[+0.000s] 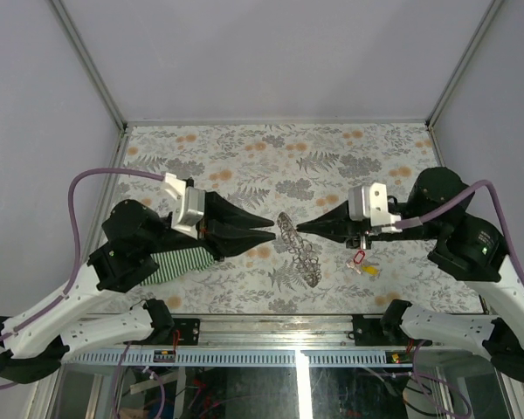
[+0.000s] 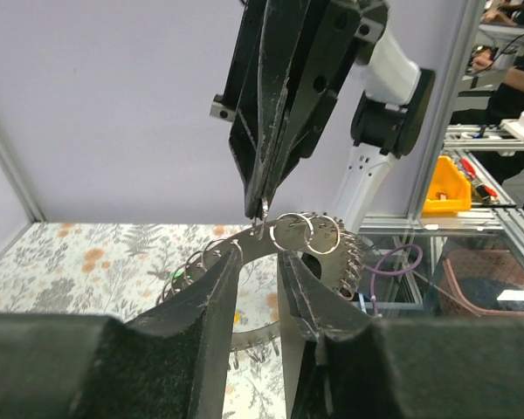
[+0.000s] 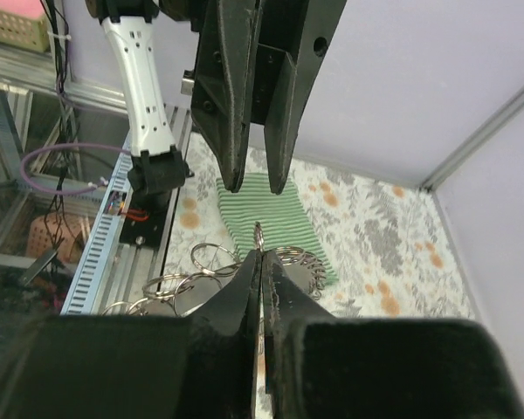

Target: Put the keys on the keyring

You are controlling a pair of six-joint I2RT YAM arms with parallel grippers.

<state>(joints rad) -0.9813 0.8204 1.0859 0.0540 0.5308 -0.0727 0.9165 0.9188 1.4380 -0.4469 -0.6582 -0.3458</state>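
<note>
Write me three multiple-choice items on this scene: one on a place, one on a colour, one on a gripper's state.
1. Where does the green striped cloth lie?
A. under the left arm
B. by the far right corner
C. on the right arm's base

2. What colour is the key tag beside the yellow one?
A. blue
B. red
C. black

3. How is the right gripper?
A. wide open
B. shut on the cloth
C. shut on the keyring

Key: 1 A, the top view shows it beneath that arm. 2 B, it shows red below the right gripper. 3 C, the left wrist view shows its tips pinching the ring's edge.
</note>
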